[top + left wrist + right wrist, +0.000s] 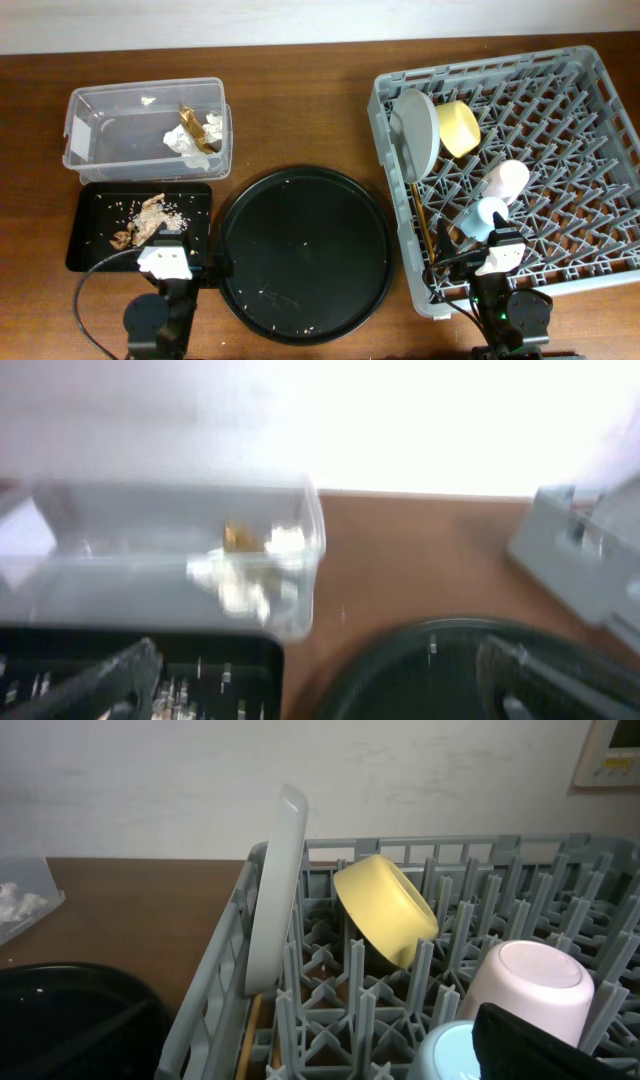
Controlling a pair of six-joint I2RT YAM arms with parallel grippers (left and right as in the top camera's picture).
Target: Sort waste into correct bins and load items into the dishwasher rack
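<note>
The clear tub [95, 105] at the back left holds white tissue [190, 137] and the brown-gold wrapper [193, 122]; it also shows blurred in the left wrist view [120, 530]. The flat black tray [90, 240] holds food scraps [148, 218]. In the grey rack [590, 70] the plate [418, 130] stands on edge, with the yellow bowl [458, 128], pink cup [508, 180], blue cup [486, 215] and chopsticks [424, 225]. My left gripper [166, 250] is open and empty by the flat tray. My right gripper [500, 245] is open and empty at the rack's front.
The large round black tray [305, 255] lies between the flat tray and the rack, with crumbs on it. In the right wrist view the plate [280, 890], bowl [385, 910] and pink cup [520, 985] stand among the pegs.
</note>
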